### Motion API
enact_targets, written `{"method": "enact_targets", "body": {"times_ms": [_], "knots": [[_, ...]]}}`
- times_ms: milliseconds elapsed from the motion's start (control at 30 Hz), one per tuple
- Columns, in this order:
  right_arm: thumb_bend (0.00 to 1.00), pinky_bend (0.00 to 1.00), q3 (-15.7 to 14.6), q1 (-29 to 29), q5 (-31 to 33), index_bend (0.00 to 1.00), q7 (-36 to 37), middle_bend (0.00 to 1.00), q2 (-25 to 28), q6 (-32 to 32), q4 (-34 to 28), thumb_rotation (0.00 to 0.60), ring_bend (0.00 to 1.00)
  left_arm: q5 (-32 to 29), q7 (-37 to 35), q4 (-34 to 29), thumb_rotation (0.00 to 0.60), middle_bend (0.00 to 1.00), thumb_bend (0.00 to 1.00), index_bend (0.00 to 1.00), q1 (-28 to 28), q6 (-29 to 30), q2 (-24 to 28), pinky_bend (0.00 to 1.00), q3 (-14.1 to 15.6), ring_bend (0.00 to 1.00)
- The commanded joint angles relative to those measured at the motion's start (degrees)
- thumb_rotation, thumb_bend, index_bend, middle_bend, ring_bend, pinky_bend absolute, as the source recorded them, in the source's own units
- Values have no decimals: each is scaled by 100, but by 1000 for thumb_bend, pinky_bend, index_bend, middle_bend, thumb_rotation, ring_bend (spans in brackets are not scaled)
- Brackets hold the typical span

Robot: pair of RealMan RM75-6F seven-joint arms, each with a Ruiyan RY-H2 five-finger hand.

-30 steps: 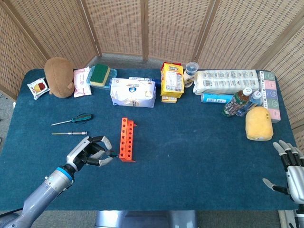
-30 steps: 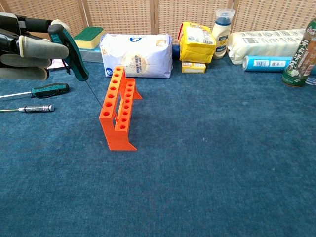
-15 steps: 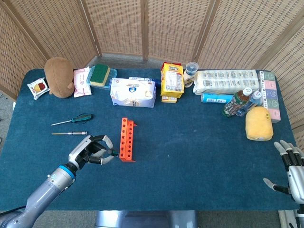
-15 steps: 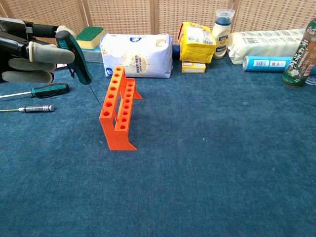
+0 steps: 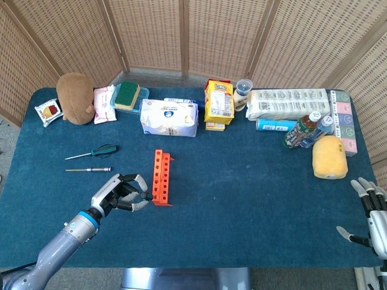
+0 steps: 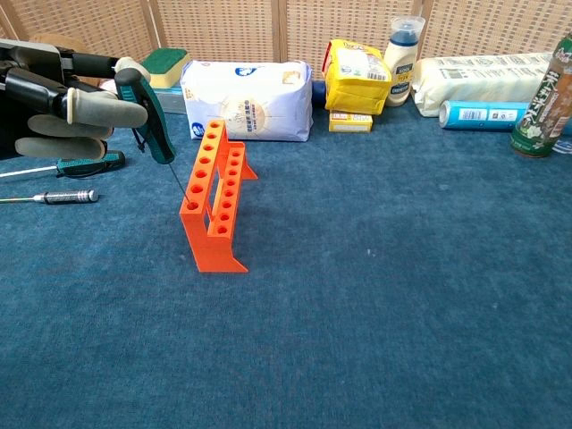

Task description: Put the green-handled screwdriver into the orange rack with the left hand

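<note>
My left hand (image 6: 67,100) grips a green-handled screwdriver (image 6: 154,123), tilted, with its thin shaft slanting down to the right. The tip is at or just above the nearest hole of the orange rack (image 6: 214,198); whether it is inside I cannot tell. In the head view the left hand (image 5: 122,194) sits just left of the rack (image 5: 161,178), and the held tool is mostly hidden by the fingers. My right hand (image 5: 372,216) hovers near the table's front right corner, fingers spread and holding nothing.
A second green-handled screwdriver (image 5: 97,151) and a silver one (image 5: 89,170) lie on the cloth left of the rack. Along the back stand a white bag (image 5: 169,117), a yellow box (image 5: 219,104), bottles (image 5: 302,130), a sponge (image 5: 127,95) and a brown plush (image 5: 75,96).
The left hand has shifted only slightly toward the rack with the screwdriver, keeping the shaft's tip near the nearest hole. The right hand has stayed where it was.
</note>
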Motion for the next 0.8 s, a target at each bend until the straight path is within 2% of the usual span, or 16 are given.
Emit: {"method": "enact_targets", "body": {"times_ms": [33, 800], "knots": [[0, 0, 0, -1, -2, 41, 9, 43, 2, 3, 3, 600, 35, -53, 59, 6, 600, 1000, 321, 642, 6, 43, -49, 1000, -21, 1000], [0, 0, 6, 4, 5, 41, 35, 43, 16, -6, 7, 600, 35, -455, 622, 268, 600, 1000, 322, 642, -69, 64, -431, 1000, -96, 1000]]}}
